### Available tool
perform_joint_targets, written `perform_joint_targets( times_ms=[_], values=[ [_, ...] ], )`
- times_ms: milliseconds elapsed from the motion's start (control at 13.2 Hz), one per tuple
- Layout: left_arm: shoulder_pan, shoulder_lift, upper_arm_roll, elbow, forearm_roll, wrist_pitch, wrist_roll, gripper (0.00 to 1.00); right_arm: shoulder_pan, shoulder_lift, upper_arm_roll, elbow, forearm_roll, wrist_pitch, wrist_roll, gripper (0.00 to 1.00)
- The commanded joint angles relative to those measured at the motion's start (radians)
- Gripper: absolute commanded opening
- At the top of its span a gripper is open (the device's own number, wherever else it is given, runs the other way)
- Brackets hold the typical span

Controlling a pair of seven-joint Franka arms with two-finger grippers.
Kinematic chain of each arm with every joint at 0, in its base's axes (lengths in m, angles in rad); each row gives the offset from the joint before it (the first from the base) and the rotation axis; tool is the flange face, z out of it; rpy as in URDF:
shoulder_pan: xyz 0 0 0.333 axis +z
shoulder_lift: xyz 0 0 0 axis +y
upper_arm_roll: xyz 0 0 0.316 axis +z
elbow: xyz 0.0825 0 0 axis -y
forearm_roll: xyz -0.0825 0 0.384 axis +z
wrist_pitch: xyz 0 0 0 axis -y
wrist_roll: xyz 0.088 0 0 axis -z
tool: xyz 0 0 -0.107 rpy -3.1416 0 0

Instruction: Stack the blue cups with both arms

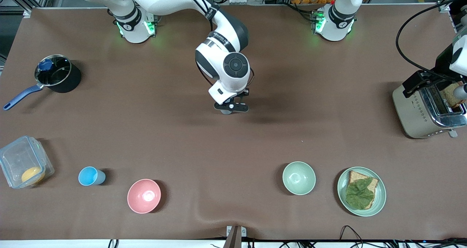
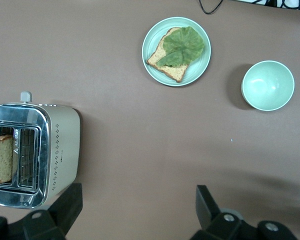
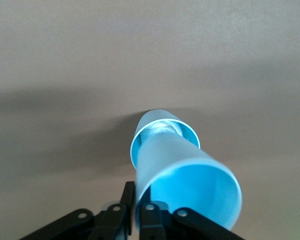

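Brown table (image 1: 292, 131); right pincer (image 3: 137, 210) grips blue cup (image 3: 190, 185); left pincer (image 2: 135, 210) open.

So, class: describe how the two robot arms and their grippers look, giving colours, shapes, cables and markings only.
The right arm is glossy white with black joint bands, a round dark grey cap, small printed lettering and a black cable along it. The left arm has a white base too; both bases glow green. The right gripper and left gripper are small, black and two-fingered.
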State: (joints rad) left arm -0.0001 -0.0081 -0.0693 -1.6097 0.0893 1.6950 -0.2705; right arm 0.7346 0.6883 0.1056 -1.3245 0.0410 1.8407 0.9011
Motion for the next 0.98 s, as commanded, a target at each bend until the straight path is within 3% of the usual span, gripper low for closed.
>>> perform_joint_targets(
  times_ms=[0,227,454,908],
  values=[
    [0.006,-0.015,-0.001,0.005,-0.025,-0.021,0.028,1.00,0.009,0.008,-0.007,0.036,-0.016,-0.015,0.021,1.00],
    [0.008,-0.023,-0.001,0.005,-0.025,-0.037,0.030,1.00,-0.067,-0.074,-0.007,0.034,-0.010,-0.159,-0.002,1.00],
    [0.006,-0.024,-0.003,0.005,-0.025,-0.037,0.030,1.00,-0.199,-0.160,-0.007,-0.002,-0.010,-0.268,-0.262,1.00],
    [0.005,-0.024,-0.004,0.008,-0.025,-0.051,0.031,1.00,-0.510,-0.459,-0.007,-0.287,-0.015,-0.298,-0.721,1.00]
  ],
)
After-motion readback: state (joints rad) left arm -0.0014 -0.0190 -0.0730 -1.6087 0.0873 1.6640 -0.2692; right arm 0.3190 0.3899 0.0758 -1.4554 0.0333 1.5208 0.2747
